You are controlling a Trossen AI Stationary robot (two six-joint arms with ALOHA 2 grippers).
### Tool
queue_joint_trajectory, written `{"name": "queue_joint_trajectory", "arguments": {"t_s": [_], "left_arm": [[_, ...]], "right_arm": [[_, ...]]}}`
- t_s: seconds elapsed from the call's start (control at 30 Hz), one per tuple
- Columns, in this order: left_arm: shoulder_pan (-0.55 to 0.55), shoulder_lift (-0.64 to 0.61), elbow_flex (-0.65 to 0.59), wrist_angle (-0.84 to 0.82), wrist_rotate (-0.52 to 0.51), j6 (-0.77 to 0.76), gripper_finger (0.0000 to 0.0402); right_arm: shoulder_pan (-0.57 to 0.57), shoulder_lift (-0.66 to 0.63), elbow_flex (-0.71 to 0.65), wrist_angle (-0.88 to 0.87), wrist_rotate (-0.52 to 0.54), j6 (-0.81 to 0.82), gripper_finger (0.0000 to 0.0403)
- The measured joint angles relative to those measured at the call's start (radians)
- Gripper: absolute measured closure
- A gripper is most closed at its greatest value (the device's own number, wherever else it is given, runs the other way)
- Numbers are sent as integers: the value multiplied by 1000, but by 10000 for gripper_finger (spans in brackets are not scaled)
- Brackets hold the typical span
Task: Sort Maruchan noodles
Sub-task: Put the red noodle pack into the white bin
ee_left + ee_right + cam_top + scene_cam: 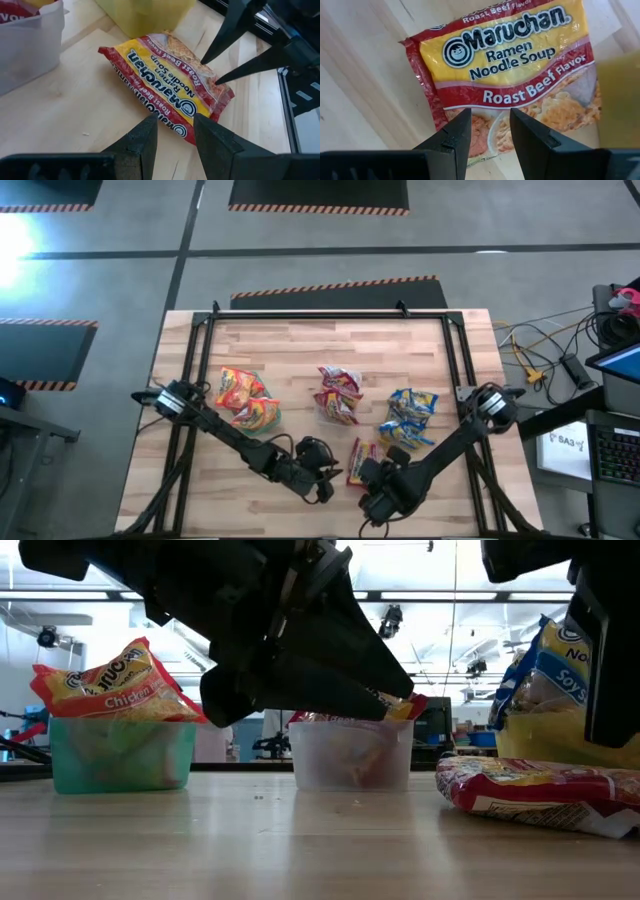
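Plainly, one red noodle packet (362,459) marked Roast Beef lay flat on the wooden table (300,345) near its front edge, apart from the three bins. Both arms had their grippers close to it. The left gripper (326,475) hung just beside the packet on its left, and in the left wrist view its two fingers (142,142) stood parted with a narrow gap, holding nothing, their tips above the packet's near edge. The right gripper (374,480) was at the packet's front end; its fingers (455,135) were likewise slightly apart and empty, poised over the lower part of the wrapper.

Farther back, the green bin (120,752) on the left held orange packets (243,395), the clear bin (350,755) in the middle held red ones (337,393), and the yellow bin (540,740) on the right held blue ones (410,418).
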Motion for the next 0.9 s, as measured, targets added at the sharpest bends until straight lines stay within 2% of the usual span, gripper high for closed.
{"name": "queue_joint_trajectory", "arguments": {"t_s": [0.2, 0.4, 0.63, 0.9], "left_arm": [[0, 0, 0, -1, 42, 43, 290], [2, 0, 0, 0, 73, 73, 260], [11, 9, 0, 13, 70, -37, 222], [21, 91, 0, 115, 80, -109, 212]], "right_arm": [[0, 19, 0, 3, -9, 2, 280], [2, 23, 0, 19, -16, -4, 278], [0, 23, -19, 140, -18, -78, 279], [30, -11, 16, 53, -43, -32, 295]]}}
